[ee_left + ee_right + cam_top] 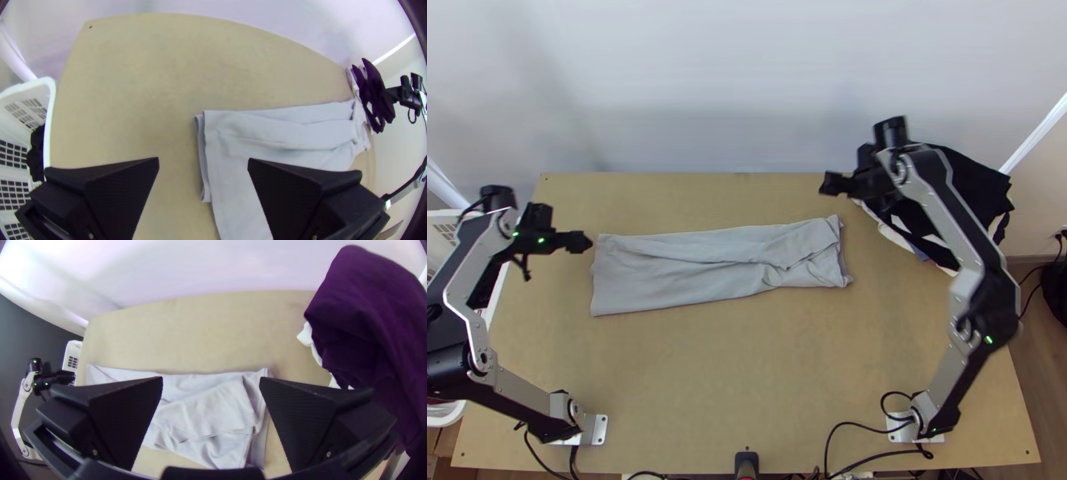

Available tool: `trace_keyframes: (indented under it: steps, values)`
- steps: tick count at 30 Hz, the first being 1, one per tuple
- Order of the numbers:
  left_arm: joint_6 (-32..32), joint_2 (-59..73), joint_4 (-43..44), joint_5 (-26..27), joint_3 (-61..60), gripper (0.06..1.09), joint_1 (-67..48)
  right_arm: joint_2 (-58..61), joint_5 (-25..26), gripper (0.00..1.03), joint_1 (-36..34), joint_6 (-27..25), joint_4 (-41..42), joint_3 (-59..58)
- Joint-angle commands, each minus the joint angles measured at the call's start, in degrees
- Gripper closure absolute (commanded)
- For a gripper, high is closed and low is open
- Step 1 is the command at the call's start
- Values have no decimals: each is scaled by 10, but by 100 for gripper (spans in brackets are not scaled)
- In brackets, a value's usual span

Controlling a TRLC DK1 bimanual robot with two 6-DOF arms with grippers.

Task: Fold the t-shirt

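One pale grey t-shirt (683,280), folded into a long strip across the middle of the worktop (747,384).
Bare wood runs along its near and far edges; the soft cloth wrinkles toward the right end, under a slanting flap. Off its left end, the left gripper (579,242) is wide open, empty; the right gripper (835,184), equally wide and empty, is near a rumpled dark clothes pile (983,184). A white lattice basket (51,106) flanks the left side.

Silver-grey angular links (521,394) joined by rounded black joints (987,312); joint housings marked with small green lights (989,340). Silver base plates (600,430) pierced by holes. Wide black fingers (120,189) finely ridged. Thin black cables (847,423) looped.
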Motion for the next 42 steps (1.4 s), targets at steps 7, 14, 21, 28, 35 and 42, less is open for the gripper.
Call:
trace_keyframes:
  steps: [7,14,21,28,35,42]
  values:
    - [85,-26,-63,94,-66,11,73,-112,-26,3,-14,34,-14,8]
    - [106,-27,-52,105,-106,11,83,-121,-97,3,-42,112,-9,40]
    - [96,-2,-20,117,-116,11,79,-125,-146,3,-67,185,8,80]
    - [78,36,15,119,-117,11,51,-130,-149,3,-71,203,8,108]
    - [50,71,36,118,-106,11,7,-129,-154,3,-81,221,11,139]
    - [-9,72,69,117,-107,11,-66,-129,-154,3,-81,233,17,147]
